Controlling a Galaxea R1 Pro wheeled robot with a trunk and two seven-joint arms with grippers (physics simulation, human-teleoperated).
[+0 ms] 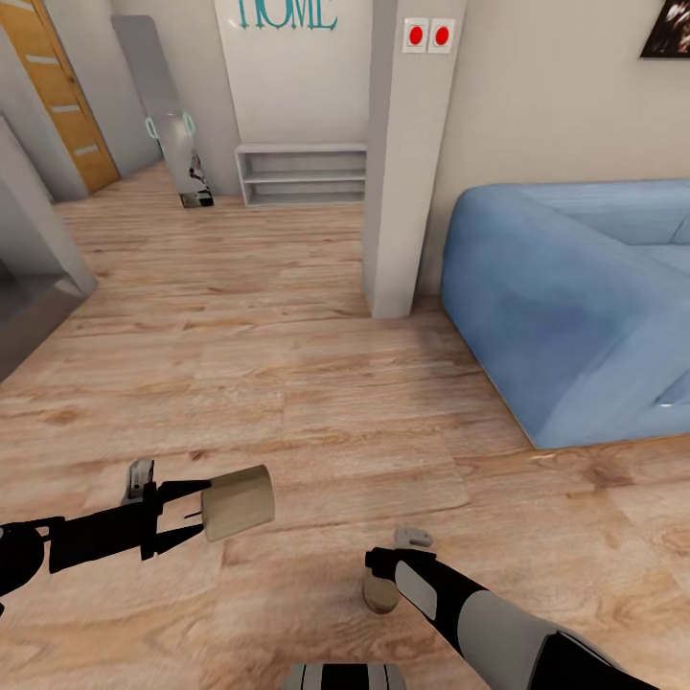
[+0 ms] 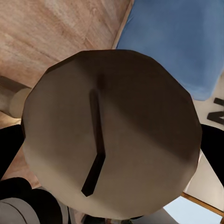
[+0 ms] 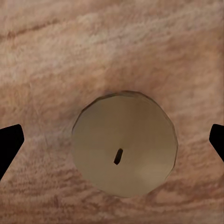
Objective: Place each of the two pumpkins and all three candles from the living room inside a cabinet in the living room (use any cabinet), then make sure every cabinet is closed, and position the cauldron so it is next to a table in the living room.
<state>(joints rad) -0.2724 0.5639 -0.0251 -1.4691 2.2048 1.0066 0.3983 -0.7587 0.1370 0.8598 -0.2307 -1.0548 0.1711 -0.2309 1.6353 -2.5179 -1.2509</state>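
Left gripper (image 1: 192, 515) clamped on 1 candle (image 1: 238, 503) held sideways, right gripper (image 1: 385, 575) spread wide — empty — above a second candle (image 3: 124, 143) upright on wood floor (image 1: 287, 364), blue sofa (image 1: 575, 307) nearby.

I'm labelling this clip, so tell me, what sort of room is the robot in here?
Most likely a home living room opening onto a hallway: a big blue upholstered sofa stands on light wood plank flooring, and a low grey open shelf sits beneath teal "HOME" wall lettering.

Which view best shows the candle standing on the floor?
Right wrist view: the floor candle is seen top-down, whole, wick visible, between the open fingers. In the head view the right gripper partly covers it. The left wrist view shows its edge.
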